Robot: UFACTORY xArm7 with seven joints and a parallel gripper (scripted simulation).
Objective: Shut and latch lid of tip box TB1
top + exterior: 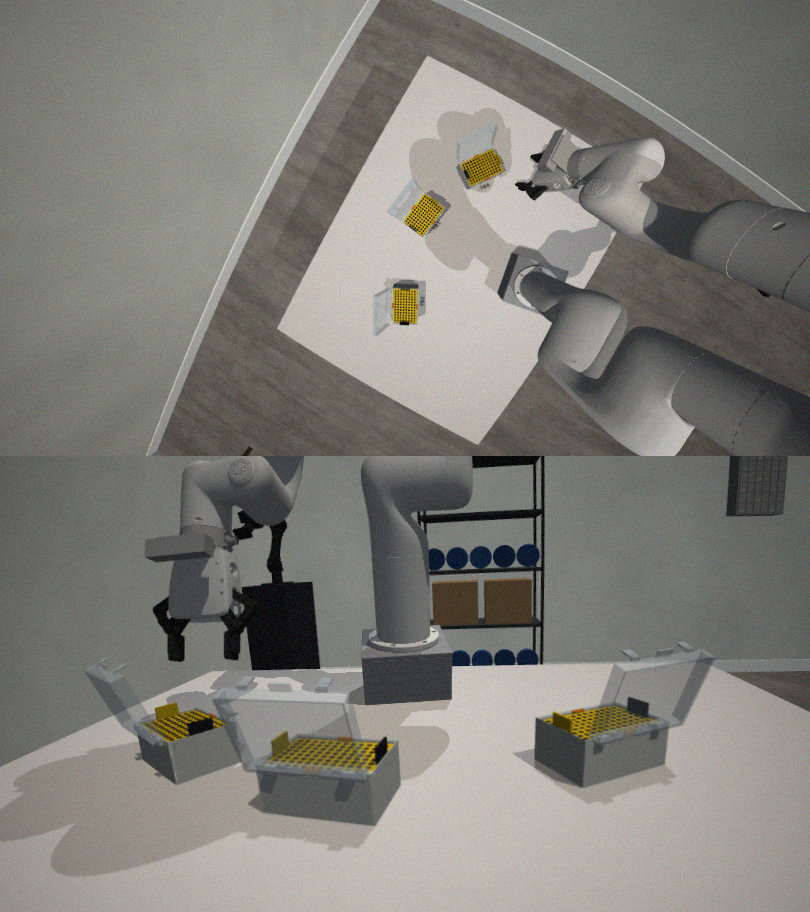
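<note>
Three grey tip boxes with yellow tip racks stand flat on the white bench top, each with its clear lid raised open. In the exterior view they are the left box (184, 739), the middle box (325, 773) and the right box (600, 747). From above they are the far box (481, 167), the middle box (423, 214) and the near box (404, 305). Their labels are too small to read, so I cannot tell which is TB1. My gripper (202, 647) is open and empty. It hangs above and behind the left box, beside it in the overhead view (531, 173), touching nothing.
The arm's grey base block (406, 674) stands on the bench's back edge, behind the middle box. A black panel (281, 623) and a shelf rack (481, 569) with brown cartons stand behind the bench. The bench stands on a wooden floor.
</note>
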